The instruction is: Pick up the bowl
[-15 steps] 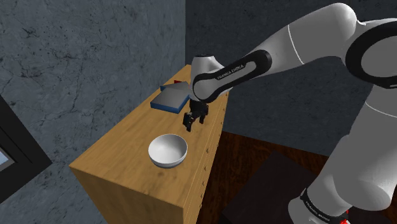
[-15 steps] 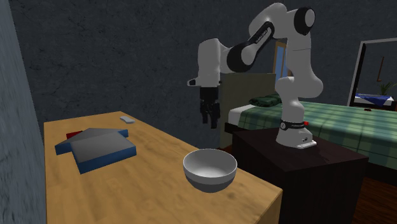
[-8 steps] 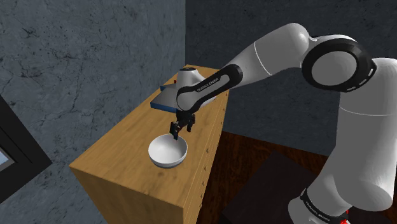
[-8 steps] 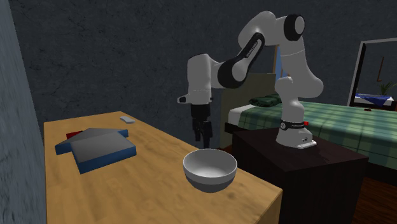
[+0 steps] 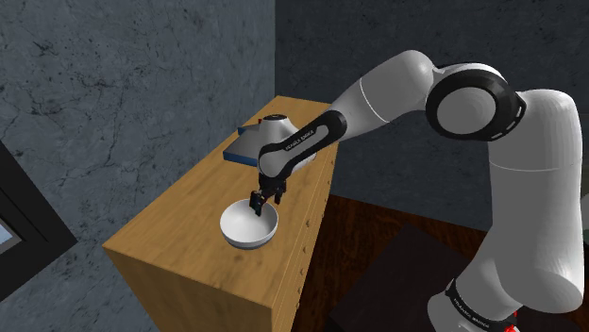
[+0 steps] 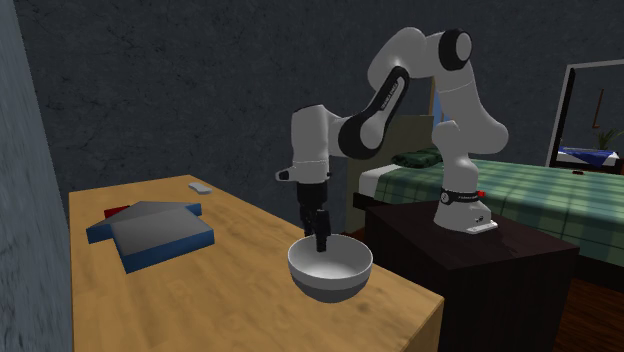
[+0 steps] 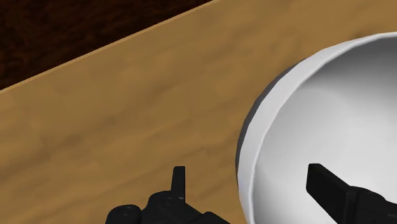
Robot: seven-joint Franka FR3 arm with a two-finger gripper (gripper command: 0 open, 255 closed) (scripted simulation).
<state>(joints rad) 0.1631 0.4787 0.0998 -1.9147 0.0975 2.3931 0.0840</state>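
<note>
Gripper (image 7: pixel 251 179) spread across the rim of the white bowl (image 7: pixel 331 108)

The two black fingers stand wide apart. One hangs outside the bowl's wall over bare wood, the other inside over the pale hollow. The rim runs between them and neither finger clasps it. In the shoulder view the gripper (image 5: pixel 257 201) points straight down, with its tips at the bowl (image 5: pixel 247 231) edge farther from the camera. In the second exterior view the gripper (image 6: pixel 321 240) dips just below rim height at the bowl's (image 6: pixel 330 270) back edge.

The bowl sits upright on the wooden dresser (image 5: pixel 175 222), near the long edge on the shoulder view's right and toward the near end of the top. Farther along the top, well apart from the bowl, lies a flat blue-edged grey slab (image 6: pixel 150 232) with a red piece (image 6: pixel 117 210) showing beneath it. A small grey object (image 6: pixel 200 187) lies beyond them.

Past the dresser, the arm's dark stand (image 6: pixel 470 255) sits beside a bed with a green plaid cover (image 6: pixel 530 205), against dark mottled walls.
</note>
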